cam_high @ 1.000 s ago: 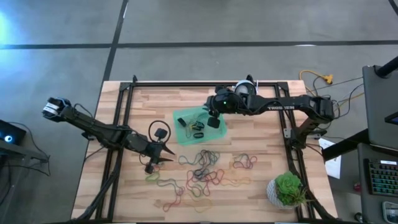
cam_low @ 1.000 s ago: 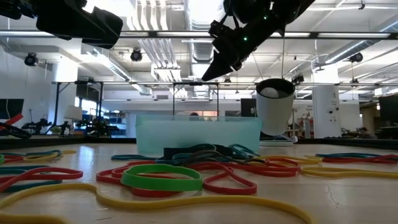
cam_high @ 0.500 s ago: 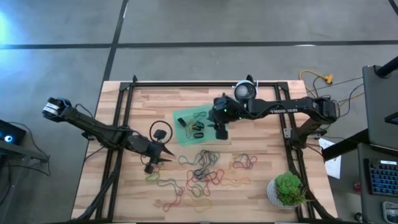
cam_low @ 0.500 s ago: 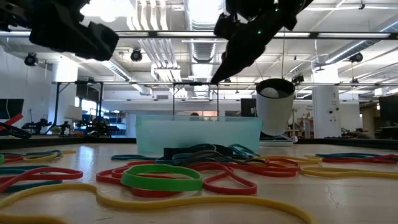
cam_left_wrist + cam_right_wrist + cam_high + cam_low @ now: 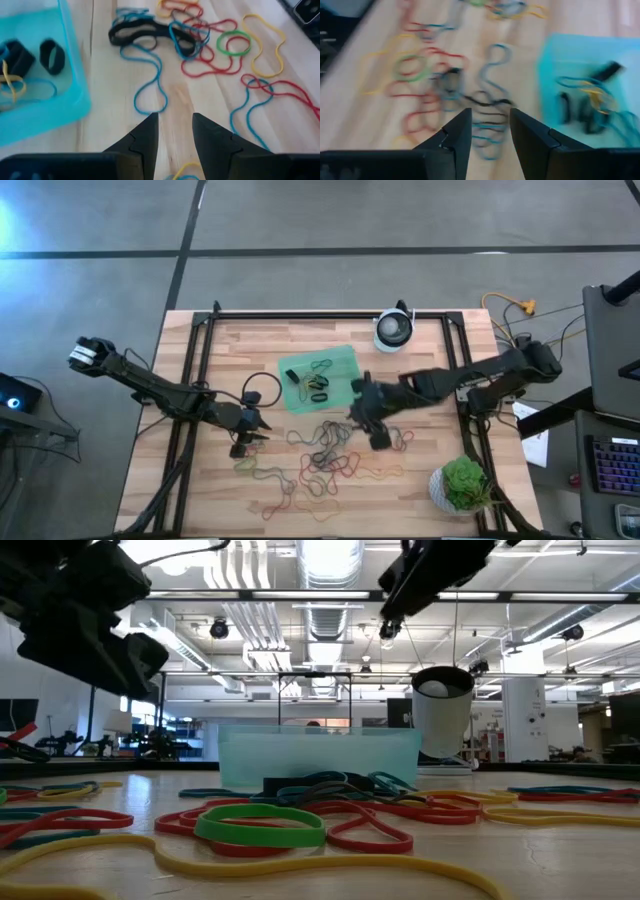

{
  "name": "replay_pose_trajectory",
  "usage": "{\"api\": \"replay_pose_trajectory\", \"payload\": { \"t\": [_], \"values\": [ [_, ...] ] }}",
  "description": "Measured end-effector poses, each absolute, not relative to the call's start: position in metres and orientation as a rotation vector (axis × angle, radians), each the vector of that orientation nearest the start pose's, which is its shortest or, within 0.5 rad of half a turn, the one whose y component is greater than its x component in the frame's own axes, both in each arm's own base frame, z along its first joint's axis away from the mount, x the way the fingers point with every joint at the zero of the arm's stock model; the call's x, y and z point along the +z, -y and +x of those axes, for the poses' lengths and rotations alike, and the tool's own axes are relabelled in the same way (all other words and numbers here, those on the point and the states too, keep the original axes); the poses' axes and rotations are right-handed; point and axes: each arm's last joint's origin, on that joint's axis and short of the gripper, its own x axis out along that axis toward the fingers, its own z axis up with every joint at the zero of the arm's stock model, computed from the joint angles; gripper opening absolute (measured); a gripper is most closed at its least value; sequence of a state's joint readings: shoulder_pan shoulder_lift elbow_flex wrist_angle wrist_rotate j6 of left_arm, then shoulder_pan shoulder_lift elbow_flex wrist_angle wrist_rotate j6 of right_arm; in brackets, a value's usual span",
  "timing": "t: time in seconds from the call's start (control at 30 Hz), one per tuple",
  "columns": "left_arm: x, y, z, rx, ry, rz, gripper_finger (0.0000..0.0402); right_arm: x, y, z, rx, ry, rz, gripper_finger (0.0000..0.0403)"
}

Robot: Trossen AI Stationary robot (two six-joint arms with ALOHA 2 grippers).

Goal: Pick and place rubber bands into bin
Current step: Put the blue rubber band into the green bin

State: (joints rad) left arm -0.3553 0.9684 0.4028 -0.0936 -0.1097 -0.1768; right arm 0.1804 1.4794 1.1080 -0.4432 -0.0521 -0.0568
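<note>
Rubber bands in red, yellow, green, blue and black lie tangled on the wooden table, near its front edge. The bin, a shallow green tray, rests flat behind them and holds several bands, among them black ones. My left gripper hovers open just left of the pile, above bare wood beside a blue band. My right gripper hangs open above the right part of the pile, with the bin off to one side. In the low view both arms stay above the bands.
A round white device stands at the table's far edge and a potted plant at the near right corner. A black cable loop lies left of the bin. Black frame rails run along both table sides.
My right gripper has swung from above the bin toward the table's near edge and somewhat right, and now hangs over the band pile. My left gripper has sunk toward the table and rolled a little. The bands and the bin lie as before.
</note>
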Motion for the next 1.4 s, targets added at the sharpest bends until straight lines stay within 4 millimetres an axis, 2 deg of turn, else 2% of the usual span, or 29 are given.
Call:
{"api": "replay_pose_trajectory", "payload": {
  "t": [0.3,0.47,0.63,0.8,1.0,1.4],
  "values": [
    [0.175,0.061,0.173,-0.176,-0.676,-0.015,0.0105,0.256,-0.119,0.281,0.345,-0.833,-0.087,0.0114],
    [0.167,0.059,0.169,-0.169,-0.700,-0.008,0.0105,0.243,-0.142,0.267,0.279,-0.834,-0.171,0.0107],
    [0.160,0.058,0.166,-0.146,-0.726,-0.050,0.0105,0.231,-0.158,0.258,0.259,-0.765,-0.224,0.0100],
    [0.160,0.058,0.166,-0.144,-0.728,-0.051,0.0105,0.223,-0.165,0.254,0.279,-0.680,-0.274,0.0092],
    [0.158,0.057,0.165,-0.141,-0.744,-0.046,0.0105,0.212,-0.163,0.251,0.296,-0.654,-0.319,0.0081],
    [0.139,0.053,0.153,-0.029,-0.978,-0.090,0.0105,0.209,-0.161,0.251,0.244,-0.645,-0.316,0.0070]
  ]
}}
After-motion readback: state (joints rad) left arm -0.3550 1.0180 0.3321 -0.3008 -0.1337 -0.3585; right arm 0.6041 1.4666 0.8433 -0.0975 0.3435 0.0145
